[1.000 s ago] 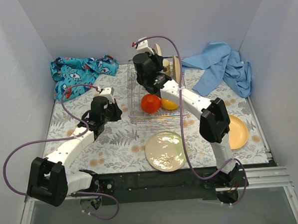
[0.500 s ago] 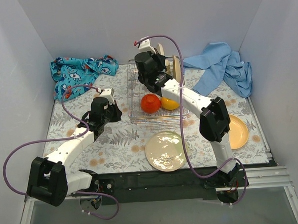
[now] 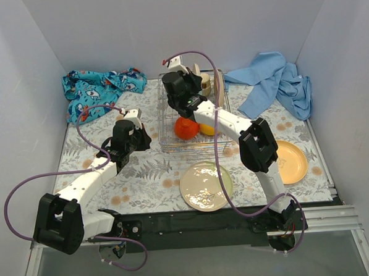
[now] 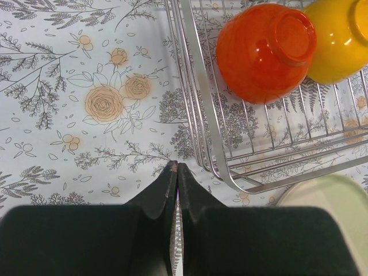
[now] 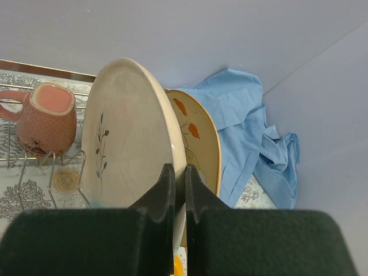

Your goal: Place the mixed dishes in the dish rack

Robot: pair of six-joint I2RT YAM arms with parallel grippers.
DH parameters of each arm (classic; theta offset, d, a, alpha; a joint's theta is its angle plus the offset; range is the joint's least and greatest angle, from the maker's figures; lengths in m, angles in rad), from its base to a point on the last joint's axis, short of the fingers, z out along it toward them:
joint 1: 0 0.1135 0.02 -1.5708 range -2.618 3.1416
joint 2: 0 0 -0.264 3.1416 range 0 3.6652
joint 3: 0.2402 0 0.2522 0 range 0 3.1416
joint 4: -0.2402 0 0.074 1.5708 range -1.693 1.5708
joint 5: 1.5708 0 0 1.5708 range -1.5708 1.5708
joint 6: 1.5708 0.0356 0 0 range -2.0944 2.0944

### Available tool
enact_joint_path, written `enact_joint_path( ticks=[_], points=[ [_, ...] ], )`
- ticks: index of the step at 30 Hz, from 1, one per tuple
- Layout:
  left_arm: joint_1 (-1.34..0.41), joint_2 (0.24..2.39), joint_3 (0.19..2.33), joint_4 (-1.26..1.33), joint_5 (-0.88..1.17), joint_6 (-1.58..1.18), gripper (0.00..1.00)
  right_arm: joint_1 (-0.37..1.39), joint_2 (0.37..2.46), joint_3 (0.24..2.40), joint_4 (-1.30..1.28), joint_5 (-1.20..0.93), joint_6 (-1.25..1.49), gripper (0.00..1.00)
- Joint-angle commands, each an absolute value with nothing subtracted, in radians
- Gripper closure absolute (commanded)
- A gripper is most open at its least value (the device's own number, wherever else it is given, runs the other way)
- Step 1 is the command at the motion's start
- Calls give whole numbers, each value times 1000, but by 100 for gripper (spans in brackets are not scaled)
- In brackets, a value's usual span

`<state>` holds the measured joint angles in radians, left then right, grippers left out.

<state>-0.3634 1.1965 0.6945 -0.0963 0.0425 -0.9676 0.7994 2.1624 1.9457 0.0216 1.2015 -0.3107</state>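
The dish rack stands at the table's back middle. My right gripper is shut on the rim of a cream plate with a blue sprig, held upright at the rack's back. A tan floral plate stands upright just behind it, and a pinkish mug is to its left. A red bowl and a yellow bowl lie in the rack's front. My left gripper is shut and empty, just left of the rack's front corner. No steel cup shows.
A cream plate with a pale rim lies on the table in front of the rack. A yellow-orange plate lies at the right. A blue patterned cloth is at the back left, a light-blue cloth at the back right.
My right arm's elbow has swung left, uncovering more of the yellow-orange plate, while its gripper keeps hold of the cream plate at the rack's back. My left arm has not moved.
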Motion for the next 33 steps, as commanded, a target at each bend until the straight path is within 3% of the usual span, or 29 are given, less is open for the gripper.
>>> enact_joint_path(
  ticks=[1,4,9,14,16,17,18,19,22,28,33],
  points=[
    [-367,1178,678,-78,58,-979,100,795,2117,1951,106,1279,-273,99],
    [-367,1180,677,-75,61,-982,100,796,2114,1948,60,1269,-244,98],
    [-368,1183,673,-66,75,-986,100,795,2105,1941,2,1244,-210,81],
    [-371,1177,675,-66,90,-982,100,795,2094,1933,-24,1229,-210,76],
    [-371,1169,680,-72,118,-977,88,795,2077,1927,-34,1223,-206,73],
    [-371,1166,681,-77,132,-974,76,796,2072,1916,-37,1220,-201,71],
    [-371,1160,683,-78,147,-974,55,795,2056,1910,-50,1210,-193,69],
    [-371,1155,684,-84,172,-974,49,796,2049,1907,-60,1206,-189,67],
    [-373,1138,690,-101,225,-957,41,804,2016,1890,-92,1178,-178,62],
    [-376,1135,699,-138,363,-882,35,830,1939,1862,-132,1154,-166,58],
    [-377,1155,700,-175,683,-783,34,844,1859,1864,-167,1112,-160,55]
  ],
)
